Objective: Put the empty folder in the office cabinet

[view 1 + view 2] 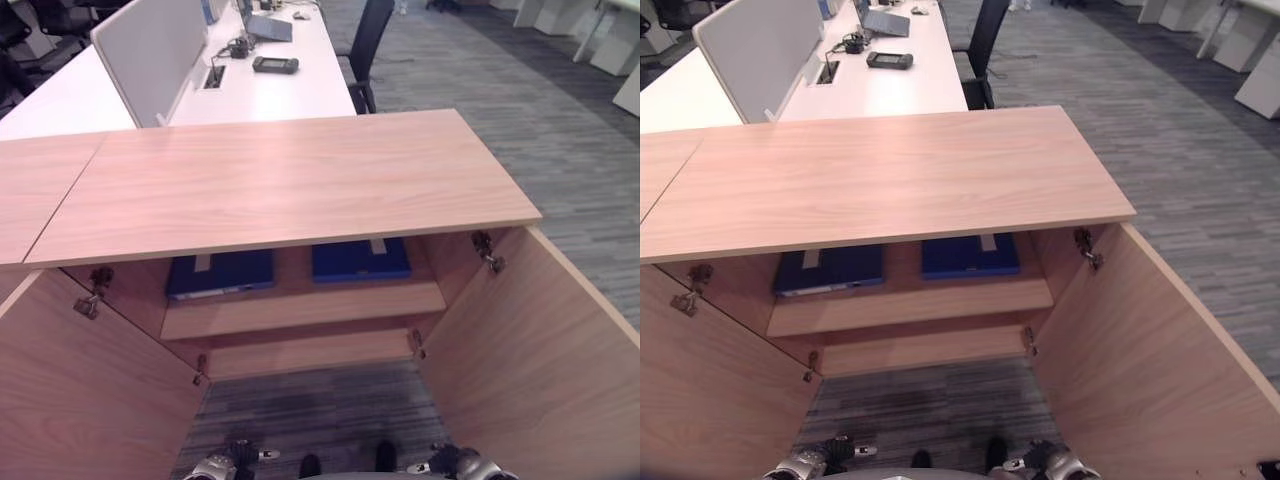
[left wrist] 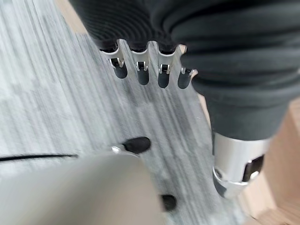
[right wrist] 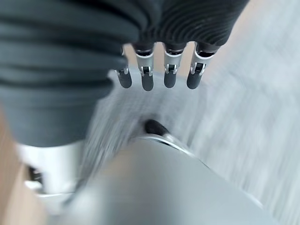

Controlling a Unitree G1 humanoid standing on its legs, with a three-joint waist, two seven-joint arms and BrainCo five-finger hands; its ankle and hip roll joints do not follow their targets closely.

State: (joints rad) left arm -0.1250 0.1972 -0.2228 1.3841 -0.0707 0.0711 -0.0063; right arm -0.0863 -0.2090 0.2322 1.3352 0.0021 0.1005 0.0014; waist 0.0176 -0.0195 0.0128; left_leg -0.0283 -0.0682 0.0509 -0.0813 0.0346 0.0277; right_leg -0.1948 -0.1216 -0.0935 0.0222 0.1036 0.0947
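The wooden office cabinet (image 1: pixel 290 180) stands with both doors swung open. Two blue folders lie flat side by side on its upper shelf (image 1: pixel 300 310): one on the left (image 1: pixel 220 274) and one on the right (image 1: pixel 360 260), both partly hidden under the cabinet top. My left hand (image 1: pixel 213 467) and right hand (image 1: pixel 468 466) hang low at the bottom edge, well short of the shelf. In the wrist views the left hand's fingers (image 2: pixel 140 70) and the right hand's fingers (image 3: pixel 157 72) are straight and relaxed over grey carpet, holding nothing.
The open left door (image 1: pixel 90 400) and right door (image 1: pixel 540 350) flank the carpet strip (image 1: pixel 310 410) in front of the cabinet. Behind it stands a white desk (image 1: pixel 270 95) with a divider panel (image 1: pixel 150 50), a black device (image 1: pixel 275 65) and a black chair (image 1: pixel 368 45).
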